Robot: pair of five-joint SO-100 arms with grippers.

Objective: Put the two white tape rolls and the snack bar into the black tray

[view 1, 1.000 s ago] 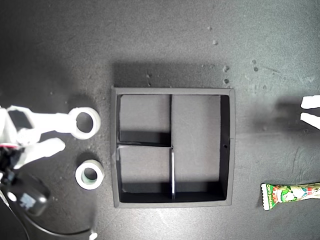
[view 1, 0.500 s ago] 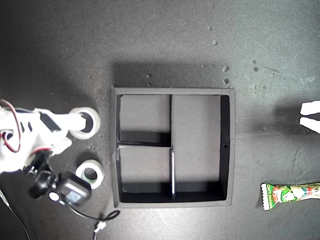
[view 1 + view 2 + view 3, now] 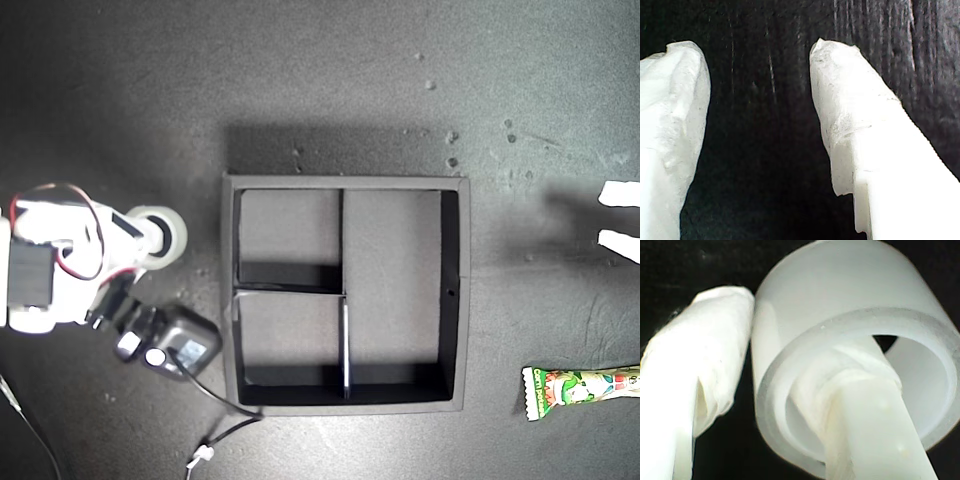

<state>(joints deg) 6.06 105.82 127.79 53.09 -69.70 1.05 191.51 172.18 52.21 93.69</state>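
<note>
One white tape roll (image 3: 174,232) lies on the dark mat at the exterior view's left, just outside the black tray (image 3: 455,290). My second gripper (image 3: 158,240) is shut on this roll (image 3: 840,295): one finger (image 3: 860,405) reaches through the hole and the other finger (image 3: 715,340) presses the outer wall. The other tape roll is hidden under that arm's camera block. All tray compartments show bare floor. The snack bar (image 3: 585,390) lies at the exterior view's lower right edge. My first gripper (image 3: 606,216) hovers open above it at the right edge, with only dark mat between its fingers (image 3: 850,110).
The second arm's black camera block (image 3: 170,342) sits close to the tray's lower left corner in the exterior view, and its cable (image 3: 225,425) trails along the mat in front of the tray. Small specks (image 3: 450,140) dot the mat behind the tray.
The second arm has swung in and closed its fingers on the upper tape roll's wall. Its camera block has slid over the lower roll, hiding it. The first gripper's fingers have spread slightly.
</note>
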